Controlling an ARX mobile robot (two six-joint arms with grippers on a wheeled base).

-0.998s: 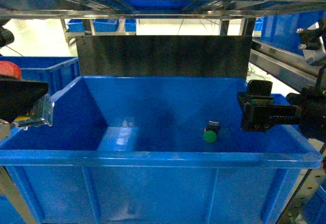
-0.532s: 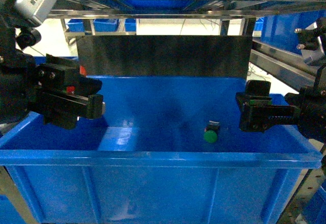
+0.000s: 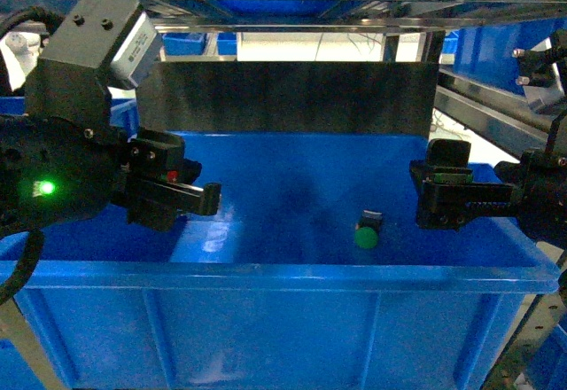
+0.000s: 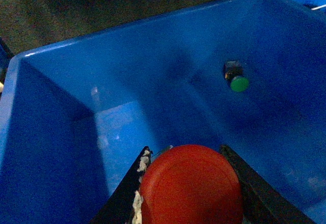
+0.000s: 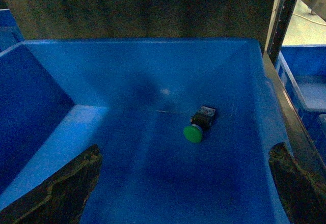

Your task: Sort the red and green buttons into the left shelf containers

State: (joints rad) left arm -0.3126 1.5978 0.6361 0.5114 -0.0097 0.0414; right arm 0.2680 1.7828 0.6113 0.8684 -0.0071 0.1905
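Now | left gripper (image 4: 189, 183) pinches red button (image 4: 189, 186) over blue bin (image 3: 266, 275) | right gripper (image 5: 186, 183) spread | release low, clear of green button (image 3: 366, 237)

The big blue bin (image 3: 292, 276) looks like moulded plastic, smooth and fairly glossy; its inner walls catch pale patches of light. The green button (image 3: 365, 236) has a smooth, rather matt plastic cap on a dark body. The red button (image 4: 191, 186) has a smooth, satiny plastic cap. Behind the bin stands a dark panel (image 3: 292, 97), dull and faintly grainy. The shelf rail (image 3: 292, 13) overhead is bright metal. The left gripper (image 3: 182, 197) and right gripper (image 3: 443, 197) look like matt black plastic.
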